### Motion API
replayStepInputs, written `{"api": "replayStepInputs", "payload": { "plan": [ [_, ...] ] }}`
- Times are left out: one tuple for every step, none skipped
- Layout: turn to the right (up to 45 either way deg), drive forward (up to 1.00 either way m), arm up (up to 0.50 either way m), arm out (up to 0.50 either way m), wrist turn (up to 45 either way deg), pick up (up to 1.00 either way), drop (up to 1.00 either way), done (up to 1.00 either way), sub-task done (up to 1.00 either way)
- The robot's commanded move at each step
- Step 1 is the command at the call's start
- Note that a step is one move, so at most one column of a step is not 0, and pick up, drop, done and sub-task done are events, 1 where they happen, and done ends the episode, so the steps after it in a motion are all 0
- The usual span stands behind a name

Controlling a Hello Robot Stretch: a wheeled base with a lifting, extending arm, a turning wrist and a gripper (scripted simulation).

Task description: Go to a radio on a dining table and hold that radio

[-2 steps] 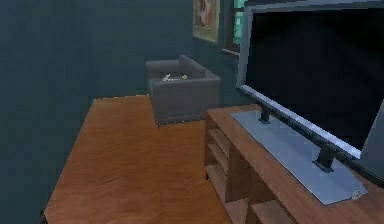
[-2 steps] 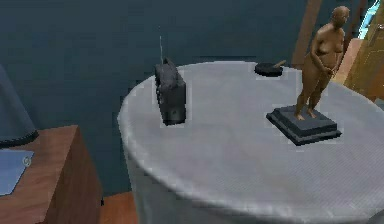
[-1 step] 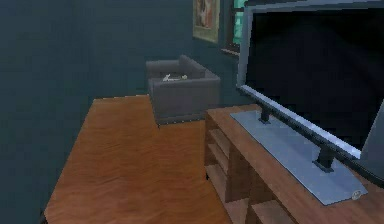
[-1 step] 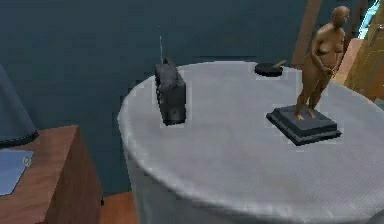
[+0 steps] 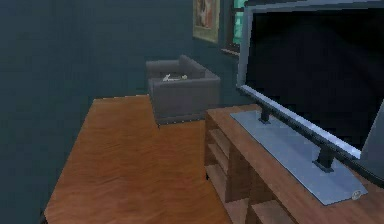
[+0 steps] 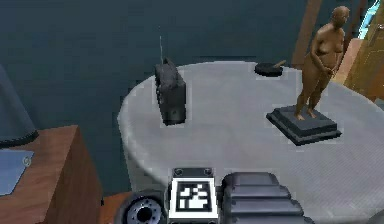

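Note:
A dark radio [image 6: 170, 95] with a thin upright antenna stands on a round table [image 6: 220, 140] covered in pale cloth, toward the table's left side in the arm side view. At that view's bottom edge I see a white marker square [image 6: 194, 197] with black marks and a dark ridged wrist part beside it. The gripper's dark round body [image 6: 147, 211] sits just left of the marker, below the table's near rim. Its far end cannot be made out, so I cannot tell whether it holds anything.
A brown statue [image 6: 320, 70] on a dark base and a flat dark dish [image 6: 271, 69] share the table. A wooden cabinet corner [image 6: 50, 180] lies at the lower left. Ahead are a large television [image 5: 315, 75] on a wooden stand [image 5: 250, 165], a grey armchair [image 5: 183, 92], and open wood floor [image 5: 130, 160].

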Motion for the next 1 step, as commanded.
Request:
{"api": "replayStepInputs", "payload": {
  "plan": [
    [0.0, 0.0, 0.0, 0.24, 0.0, 0.0, 0.0, 0.0, 0.0]
  ]
}}
